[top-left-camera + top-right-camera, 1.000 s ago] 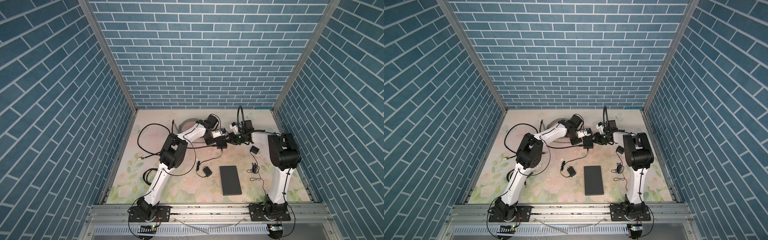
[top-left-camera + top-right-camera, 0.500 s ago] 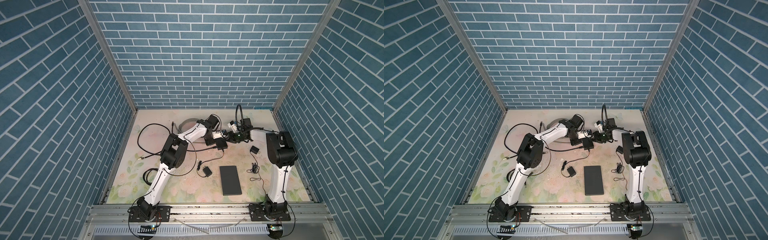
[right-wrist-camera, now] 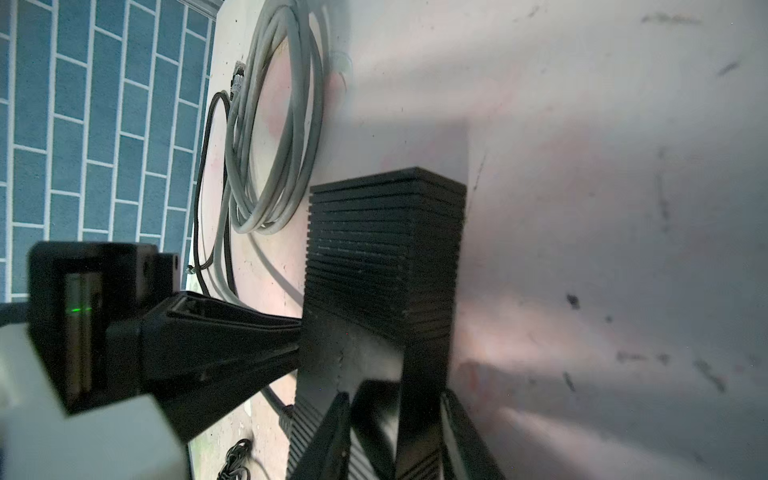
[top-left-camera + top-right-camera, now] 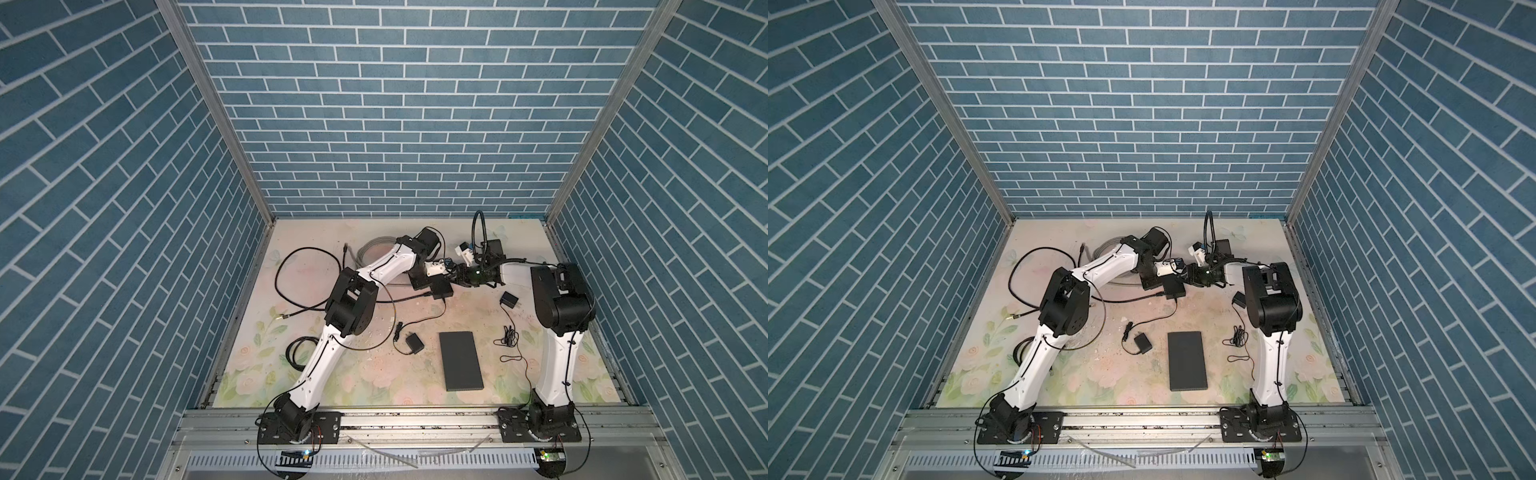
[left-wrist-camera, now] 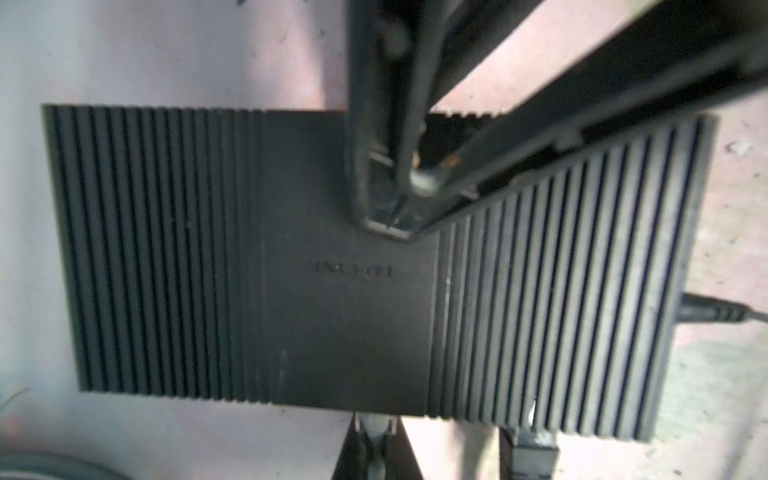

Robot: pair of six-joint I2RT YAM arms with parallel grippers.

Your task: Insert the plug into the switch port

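switch: small black ribbed plastic box (image 4: 441, 289), at the far centre of the mat between both arms, probably braced so it cannot slide under a push.
plug: grey cable's network plug (image 5: 706, 318) meets the box's long side; whether it is fully seated, cannot tell.
left gripper (image 5: 386, 220): clenched tight beside the box's long side; whether it pinches anything, cannot tell.
right gripper (image 3: 395, 407): fingers flank the box's edge, seemingly clamping it steady.
surface: scuffed pale floral mat (image 4: 374, 374), grey coiled cable (image 3: 270, 124) lying near.
room: blue brick-pattern walls (image 4: 395, 124).
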